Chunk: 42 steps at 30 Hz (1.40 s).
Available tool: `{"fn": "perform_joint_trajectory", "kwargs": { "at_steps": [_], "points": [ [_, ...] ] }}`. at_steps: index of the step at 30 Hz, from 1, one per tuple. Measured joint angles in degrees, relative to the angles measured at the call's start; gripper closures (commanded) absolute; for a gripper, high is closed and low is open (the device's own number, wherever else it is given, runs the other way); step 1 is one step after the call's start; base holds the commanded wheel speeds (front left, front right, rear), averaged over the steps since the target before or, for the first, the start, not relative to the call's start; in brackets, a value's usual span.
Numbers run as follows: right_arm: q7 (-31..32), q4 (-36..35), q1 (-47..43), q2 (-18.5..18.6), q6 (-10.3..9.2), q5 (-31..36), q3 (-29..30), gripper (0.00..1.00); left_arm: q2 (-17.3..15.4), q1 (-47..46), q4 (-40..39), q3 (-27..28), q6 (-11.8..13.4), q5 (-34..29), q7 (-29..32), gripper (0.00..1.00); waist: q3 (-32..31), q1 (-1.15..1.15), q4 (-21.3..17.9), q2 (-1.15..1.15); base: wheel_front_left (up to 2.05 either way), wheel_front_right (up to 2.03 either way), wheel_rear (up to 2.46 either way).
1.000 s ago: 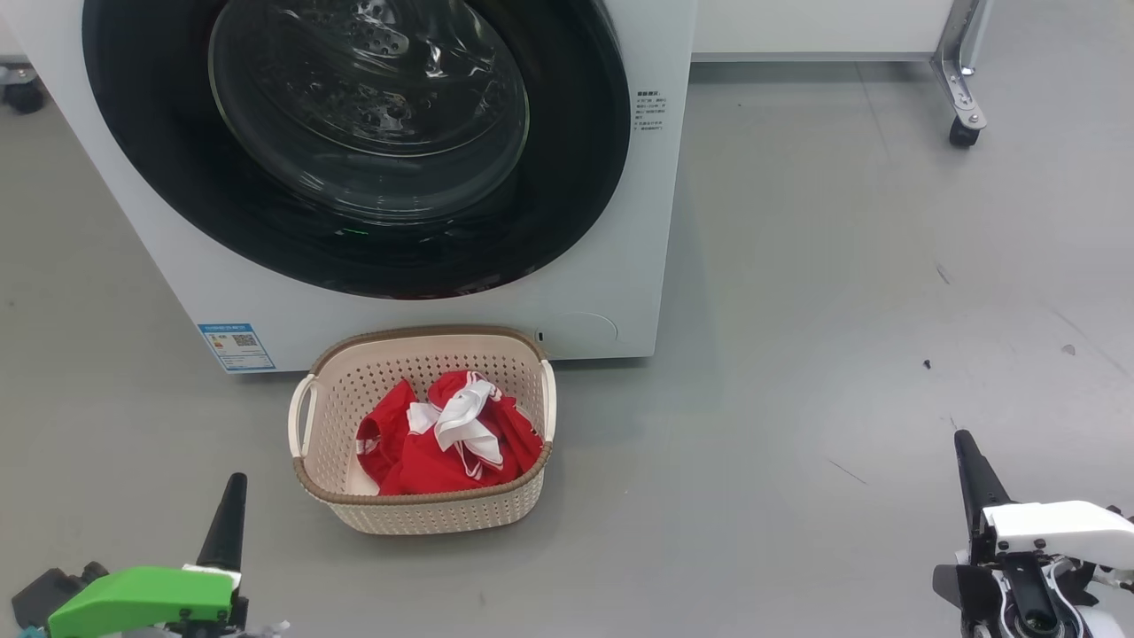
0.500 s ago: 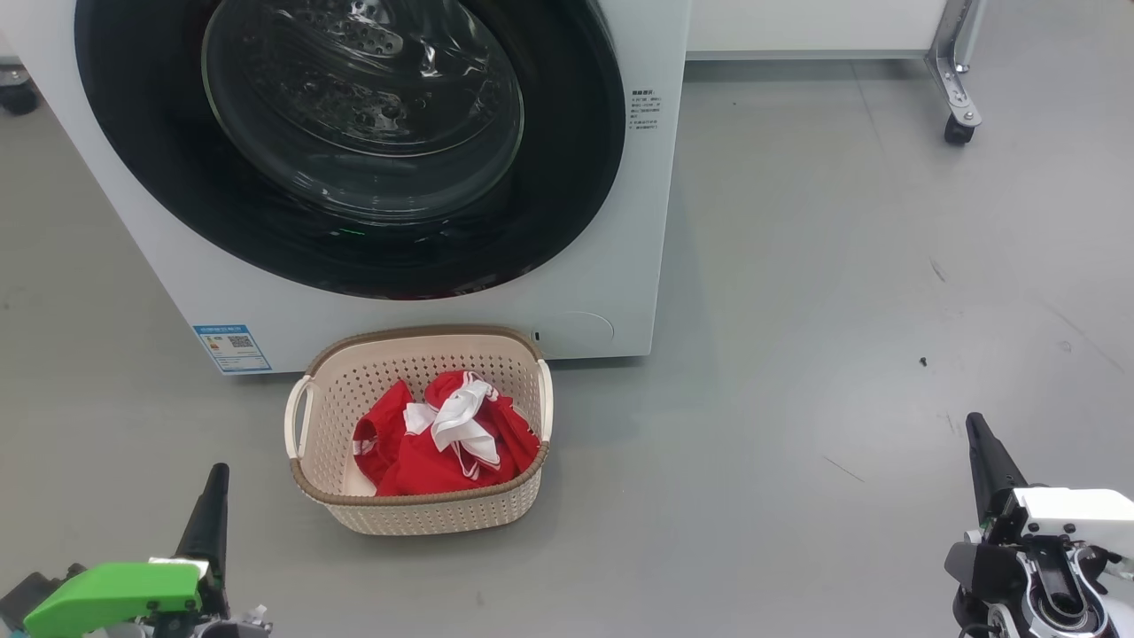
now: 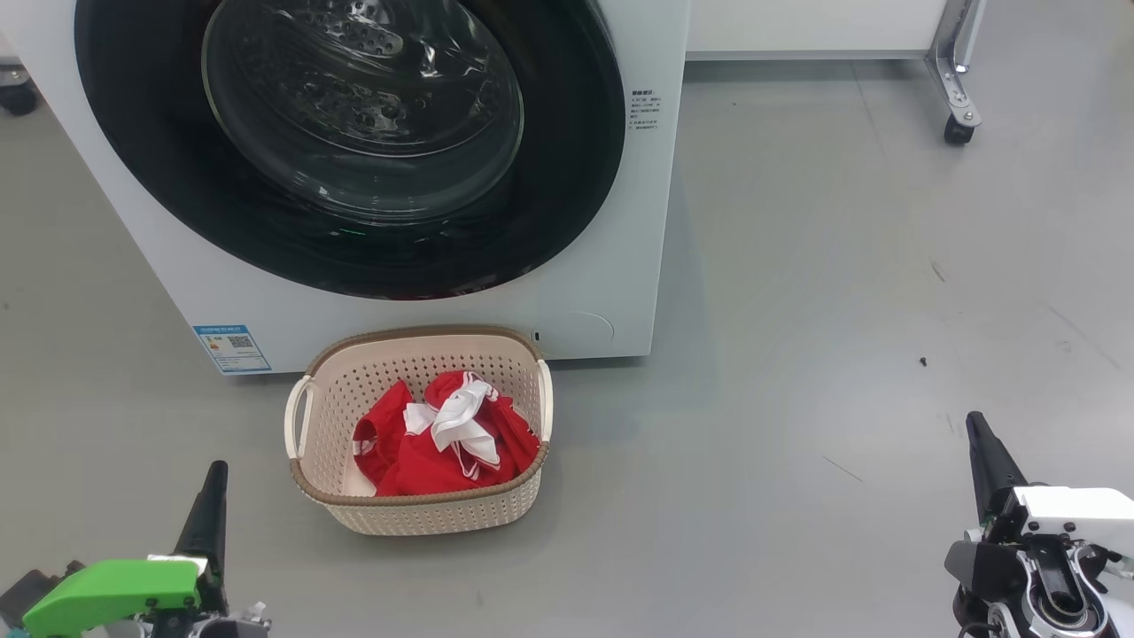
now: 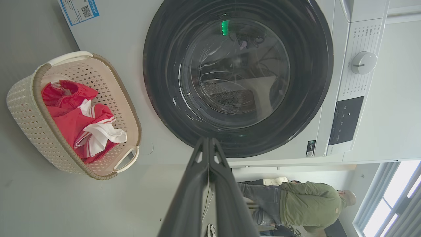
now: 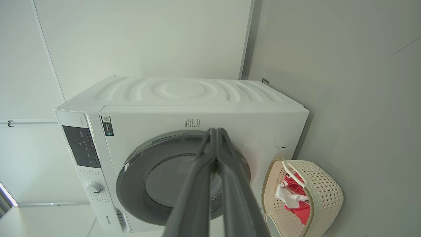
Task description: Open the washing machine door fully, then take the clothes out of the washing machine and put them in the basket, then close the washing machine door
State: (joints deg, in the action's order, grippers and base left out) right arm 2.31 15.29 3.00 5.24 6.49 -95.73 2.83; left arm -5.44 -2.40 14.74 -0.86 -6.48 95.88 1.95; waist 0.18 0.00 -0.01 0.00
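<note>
The white washing machine (image 3: 611,266) stands at the top left with its round black-rimmed door (image 3: 354,142) lying flat against the front, closed. On the floor right in front of it sits the cream basket (image 3: 416,518), and red clothes with white trim (image 3: 447,439) lie bunched inside. Low at the left, my left gripper (image 3: 215,470) is shut and holds nothing, a little left of the basket. Far off at the lower right, my right gripper (image 3: 974,421) is likewise shut and holds nothing. Both wrist views show the door (image 4: 236,72) (image 5: 158,184), the basket (image 4: 23,108) (image 5: 324,194) and pressed-together fingers (image 4: 200,154) (image 5: 210,144).
Grey floor spreads to the right of the washer. A metal leg on a caster (image 3: 955,131) stands at the top right, another caster (image 3: 18,93) at the far left. In the left wrist view a person in a green jacket (image 4: 306,204) is beyond the washer.
Over the first half second the camera shifted slightly and both grippers drew outward and slightly up in the picture. Since then nothing has moved.
</note>
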Motion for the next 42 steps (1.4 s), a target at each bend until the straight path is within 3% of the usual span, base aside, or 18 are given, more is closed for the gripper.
{"fn": "perform_joint_trajectory", "kwargs": {
  "at_steps": [42],
  "points": [
    [0.2, 0.5, 0.1, 0.0, 0.18, 0.0, 0.3, 1.0, 0.0, -0.1, 0.9, 0.3, -0.4, 0.0, 0.3, 1.0, 0.0, 0.0, 0.0, 0.0, 0.0, 0.0, 0.0]
  ]
}}
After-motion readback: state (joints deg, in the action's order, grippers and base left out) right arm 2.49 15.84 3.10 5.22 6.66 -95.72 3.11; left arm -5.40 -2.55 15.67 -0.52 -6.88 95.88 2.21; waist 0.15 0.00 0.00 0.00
